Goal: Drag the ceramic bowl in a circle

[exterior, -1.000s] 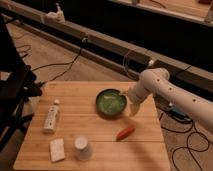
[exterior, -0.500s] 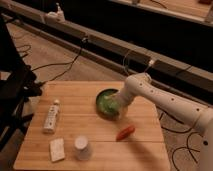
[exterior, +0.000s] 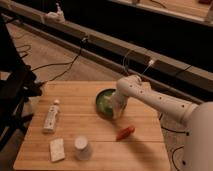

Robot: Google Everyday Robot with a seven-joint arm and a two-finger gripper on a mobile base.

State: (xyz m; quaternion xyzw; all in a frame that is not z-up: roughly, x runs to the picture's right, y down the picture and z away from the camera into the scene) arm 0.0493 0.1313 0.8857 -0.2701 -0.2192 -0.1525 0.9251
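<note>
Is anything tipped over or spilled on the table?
The white cup stands upside down near the table's front edge, and the white bottle lies on its side at the left. Nothing looks spilled. The gripper is at the rim of the green bowl.

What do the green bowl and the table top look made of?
The round green bowl with a dark rim looks like glazed ceramic, given its glossy, mottled inside. The table top looks like pale wood, with visible plank lines. The hand is at the bowl's edge.
</note>
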